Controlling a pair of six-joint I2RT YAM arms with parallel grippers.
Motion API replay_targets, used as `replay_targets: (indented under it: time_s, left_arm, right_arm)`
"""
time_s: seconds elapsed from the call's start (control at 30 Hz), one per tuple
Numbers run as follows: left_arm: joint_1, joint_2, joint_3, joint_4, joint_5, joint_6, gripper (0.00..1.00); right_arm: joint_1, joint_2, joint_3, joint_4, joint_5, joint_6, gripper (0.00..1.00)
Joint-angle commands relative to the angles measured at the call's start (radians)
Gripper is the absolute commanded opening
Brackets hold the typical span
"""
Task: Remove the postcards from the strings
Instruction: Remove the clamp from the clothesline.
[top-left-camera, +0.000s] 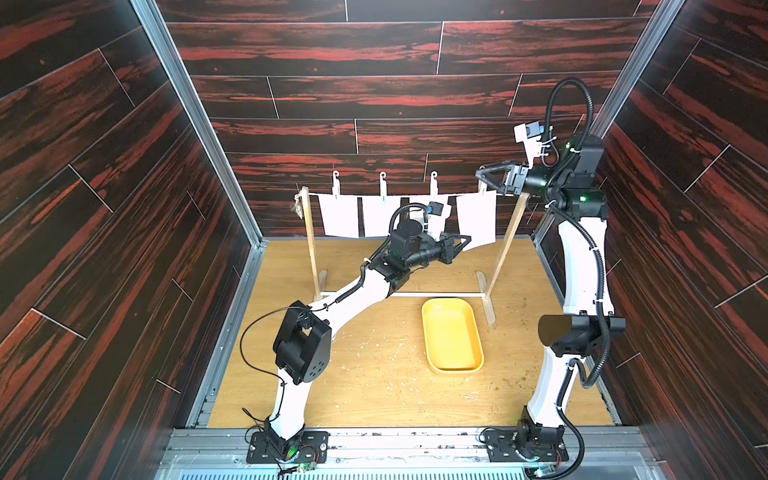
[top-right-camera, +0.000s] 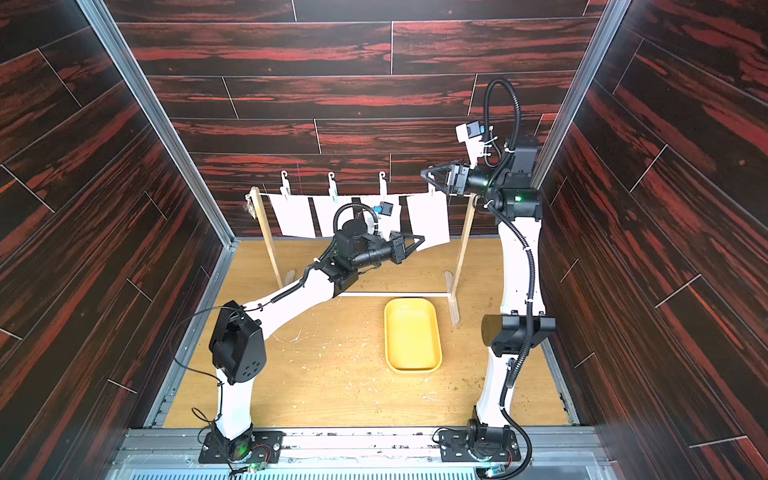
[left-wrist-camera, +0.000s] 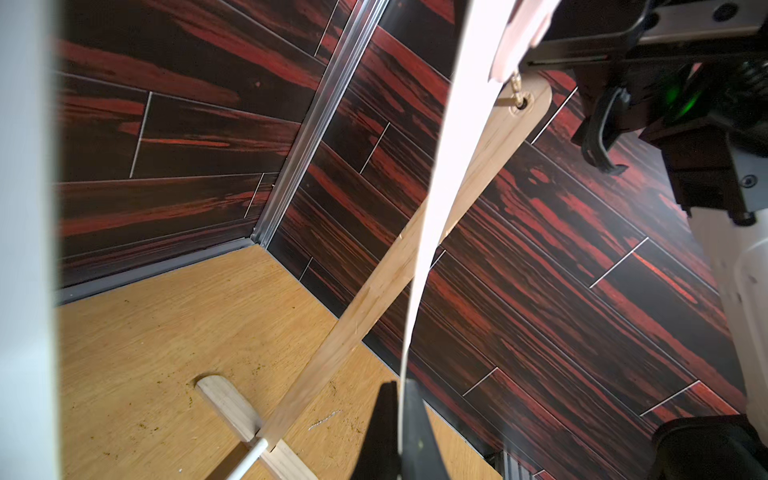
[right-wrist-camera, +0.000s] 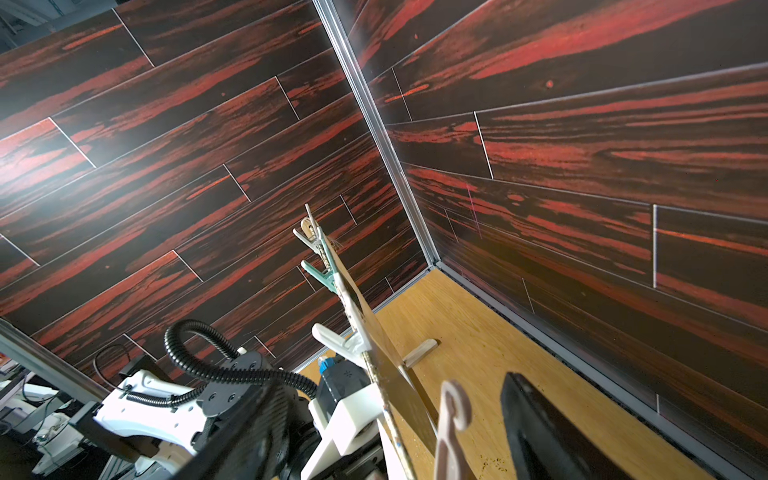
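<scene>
Your left claw (left-wrist-camera: 400, 399) pinches the lower edge of the rightmost postcard (top-left-camera: 477, 220), hanging right of centre from the string (top-left-camera: 455, 195), while your spread right claw (top-left-camera: 481, 178) straddles its clothespin (right-wrist-camera: 453, 415) directly above.

Four postcards (top-left-camera: 340, 216), perhaps four clothespins (top-left-camera: 336, 183), one string (top-left-camera: 313, 194), two posts (top-left-camera: 311, 241), one yellow tray (top-left-camera: 424, 332).

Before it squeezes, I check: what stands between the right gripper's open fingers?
A pale clothespin, hooked top, clipped on the rightmost postcard; the right wrist view shows it.
</scene>
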Motion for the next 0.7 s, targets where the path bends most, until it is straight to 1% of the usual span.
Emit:
replay_targets:
  time_s: [0.0,0.3,0.4,0.67]
  left_arm:
    - [0.006,-0.012,0.034,0.005,0.010,0.007,0.00]
    - [0.016,-0.009,0.035,0.050,0.043,-0.045,0.00]
    - [0.017,-0.009,0.035,0.064,0.053,-0.058,0.00]
    - [0.019,-0.001,0.043,0.067,0.068,-0.070,0.00]
  right_arm:
    - [0.013,0.037,0.020,-0.021,-0.023,-0.034,0.83]
    - [0.013,0.016,0.017,-0.102,-0.038,-0.124,0.77]
    - [0.013,0.016,0.013,-0.103,-0.034,-0.126,0.74]
    - [0.013,0.012,0.010,-0.076,-0.066,-0.113,0.69]
